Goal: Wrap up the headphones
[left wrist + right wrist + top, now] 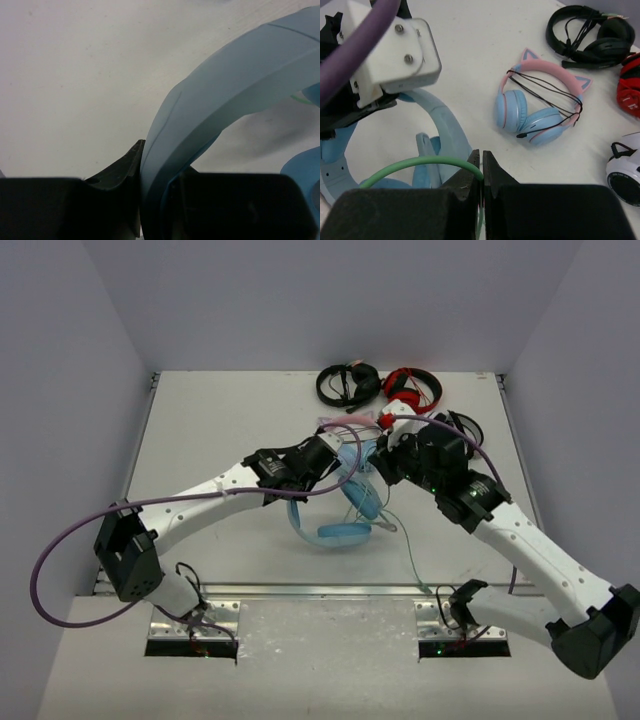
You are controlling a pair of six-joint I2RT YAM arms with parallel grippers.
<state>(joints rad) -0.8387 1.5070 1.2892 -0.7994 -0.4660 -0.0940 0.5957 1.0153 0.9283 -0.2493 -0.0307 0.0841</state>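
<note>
Cat-ear headphones (512, 110), black headphones (605, 47), red headphones (630, 90)

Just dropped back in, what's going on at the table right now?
The left gripper is shut on the headband of the light-blue headphones, holding them mid-table. The right gripper pinches their green cable, whose tail trails toward the near edge, so the wrap looks unfinished. The cat-ear headphones lie apart.

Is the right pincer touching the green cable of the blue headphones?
Touching. The right wrist view shows the right pincer shut on the green cable, which enters between its fingertips.
</note>
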